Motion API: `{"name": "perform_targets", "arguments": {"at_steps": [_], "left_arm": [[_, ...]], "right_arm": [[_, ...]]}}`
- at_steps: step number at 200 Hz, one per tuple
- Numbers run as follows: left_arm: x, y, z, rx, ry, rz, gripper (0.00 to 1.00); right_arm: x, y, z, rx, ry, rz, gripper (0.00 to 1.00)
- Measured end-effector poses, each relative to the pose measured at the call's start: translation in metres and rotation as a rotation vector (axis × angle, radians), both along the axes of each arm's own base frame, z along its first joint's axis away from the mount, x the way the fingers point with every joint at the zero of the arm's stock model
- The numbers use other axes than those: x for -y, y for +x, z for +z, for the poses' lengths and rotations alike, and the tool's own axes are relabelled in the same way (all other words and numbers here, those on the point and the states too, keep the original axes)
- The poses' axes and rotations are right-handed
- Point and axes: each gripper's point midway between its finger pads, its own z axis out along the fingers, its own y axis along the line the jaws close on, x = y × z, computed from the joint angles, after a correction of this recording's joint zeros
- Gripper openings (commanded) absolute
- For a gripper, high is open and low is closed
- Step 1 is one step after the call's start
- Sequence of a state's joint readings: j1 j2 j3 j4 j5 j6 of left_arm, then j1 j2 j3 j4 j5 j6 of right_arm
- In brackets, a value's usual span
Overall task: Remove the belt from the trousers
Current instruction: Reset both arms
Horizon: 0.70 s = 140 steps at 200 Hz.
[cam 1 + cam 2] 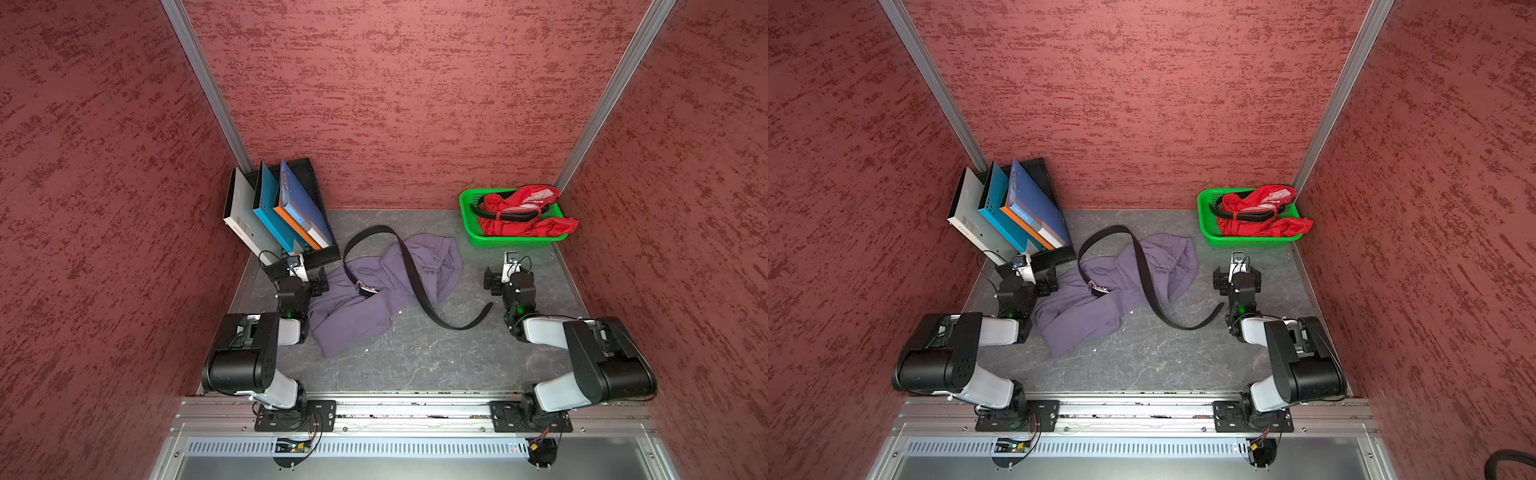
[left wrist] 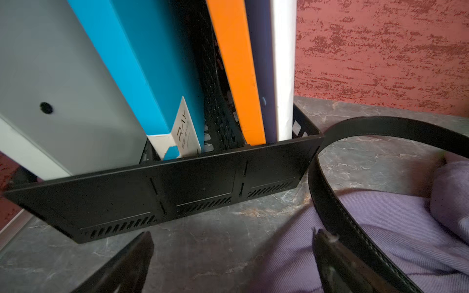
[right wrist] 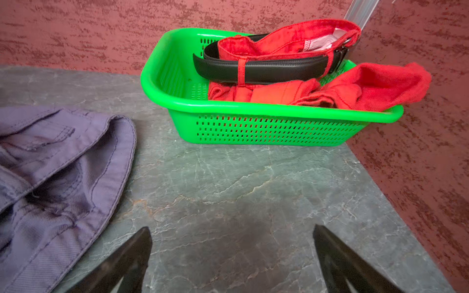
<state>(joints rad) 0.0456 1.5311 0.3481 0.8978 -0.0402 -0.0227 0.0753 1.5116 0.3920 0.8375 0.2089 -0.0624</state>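
Wide-open and empty, the left gripper (image 2: 232,233) hovers just beside the belt (image 1: 409,266), the right gripper (image 3: 232,228) near its tail; draped across the trousers (image 1: 353,320), buckle (image 1: 366,288) in plain view, it looks already pulled clear.

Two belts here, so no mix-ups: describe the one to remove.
On the table, between file rack and green basket, lie purple trousers. The belt sprawls across them, tail on the table; the other belt is threaded through red trousers in the basket.

the belt (image 1: 1144,272) lies draped across the crumpled trousers (image 1: 1075,316).
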Motion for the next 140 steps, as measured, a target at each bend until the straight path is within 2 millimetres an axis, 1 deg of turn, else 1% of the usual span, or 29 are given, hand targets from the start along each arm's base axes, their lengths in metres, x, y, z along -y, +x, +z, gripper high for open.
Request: {"name": "perform_targets", "arguments": {"at_steps": [21, 34, 67, 99, 140], "left_arm": [[0.002, 0.0, 0.001, 0.004, -0.009, -0.009, 1.0], [0.002, 0.001, 0.002, 0.007, -0.01, -0.011, 1.0], [0.003, 0.001, 0.002, 0.009, -0.01, -0.012, 1.0], [0.006, 0.001, 0.002, 0.01, -0.008, -0.017, 1.0], [0.006, 0.001, 0.003, 0.01, -0.007, -0.016, 1.0]], "right_arm": [[0.002, -0.004, -0.01, -0.005, 0.028, 0.018, 0.99], [-0.001, -0.006, -0.014, -0.011, 0.04, 0.036, 0.99], [-0.009, -0.004, -0.008, 0.013, 0.056, 0.081, 0.99], [-0.02, -0.004, -0.008, 0.013, 0.059, 0.145, 0.99], [-0.025, -0.004, -0.008, 0.013, 0.06, 0.174, 0.99]]}}
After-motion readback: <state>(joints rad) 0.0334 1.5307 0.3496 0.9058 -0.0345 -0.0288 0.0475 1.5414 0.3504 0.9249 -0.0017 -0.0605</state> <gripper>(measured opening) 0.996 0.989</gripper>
